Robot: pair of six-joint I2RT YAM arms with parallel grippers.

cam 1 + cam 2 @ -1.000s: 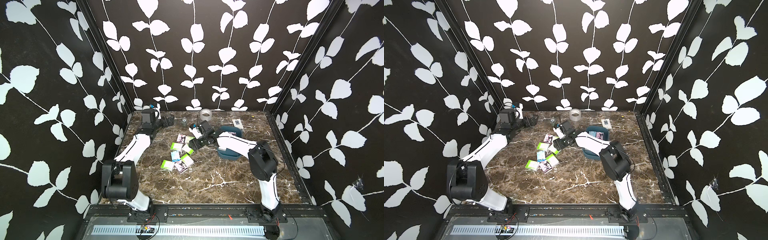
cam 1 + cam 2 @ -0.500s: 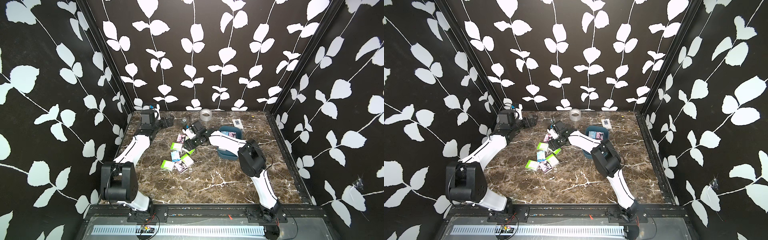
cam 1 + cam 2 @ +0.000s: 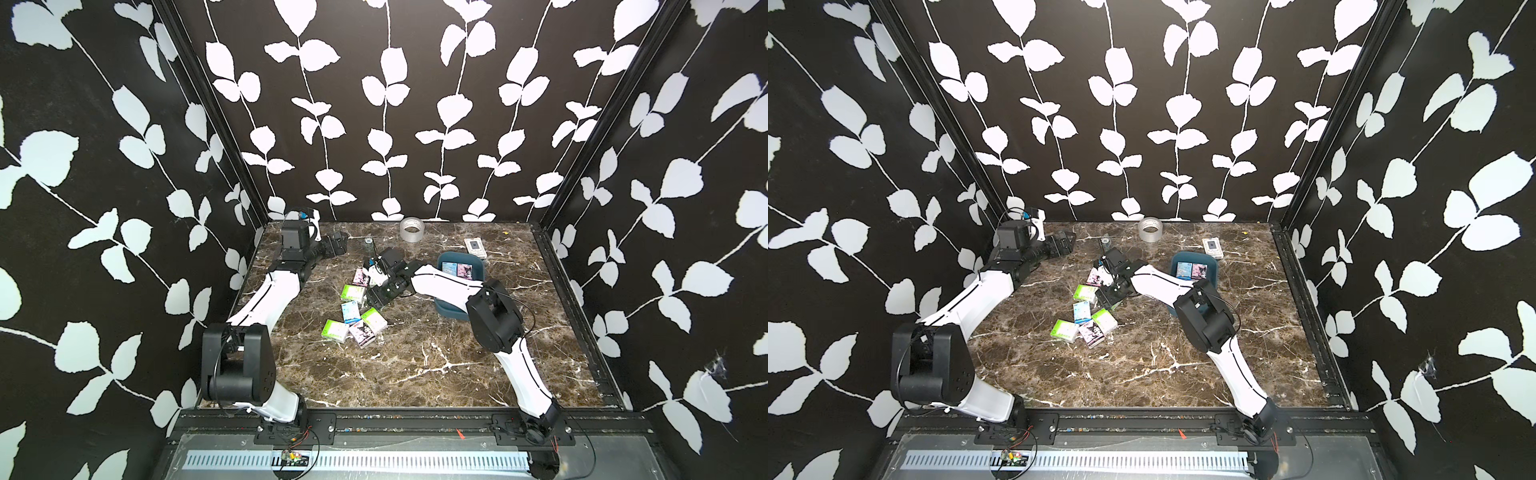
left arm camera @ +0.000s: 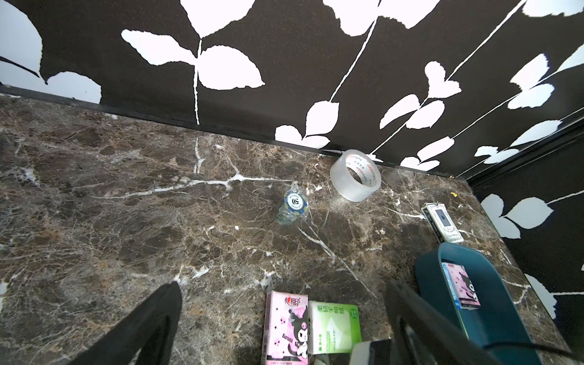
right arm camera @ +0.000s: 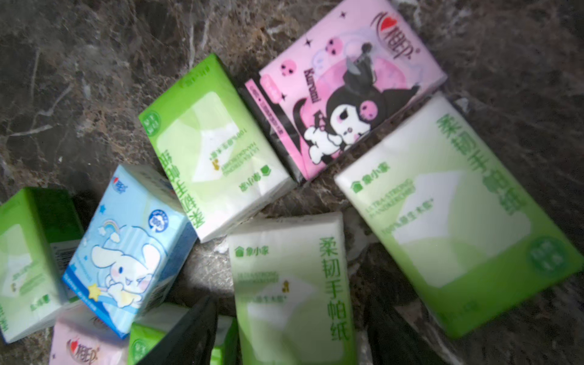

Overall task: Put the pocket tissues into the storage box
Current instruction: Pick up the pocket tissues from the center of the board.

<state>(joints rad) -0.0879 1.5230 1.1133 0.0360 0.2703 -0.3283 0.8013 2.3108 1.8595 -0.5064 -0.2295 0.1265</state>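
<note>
1. Broadly, the marble surface [image 3: 415,374] holds the whole job: a loose cluster of packs near its middle, and the box just beside them on the right arm's side.
2. The storage box [image 3: 448,311] lies flat on the surface, partly hidden under the right forearm in both top views. Two packs, one blue and one pink, lie side by side at its far end, so the task looks begun but far from done.
3. The right gripper [image 5: 289,300] hangs low over the cluster. Its fingers [image 5: 189,331] are spread, one to each side of a single pack, and pinch nothing.
4. The left gripper [image 4: 283,284] sits well apart near the far corner on its own side, its fingers spread and empty. It seems to have no part in this step.
5. The pocket tissues [image 3: 353,309] outside the box lie crowded, several touching or overlapping.
6. The green-and-white pack [image 5: 290,278] between the right fingers appears to be the one chosen. The step in hand is the reach for a pick. The next move calls for a short descent and a close across the pack's narrow width without catching its neighbours, then a lift and a carry to the box.
</note>
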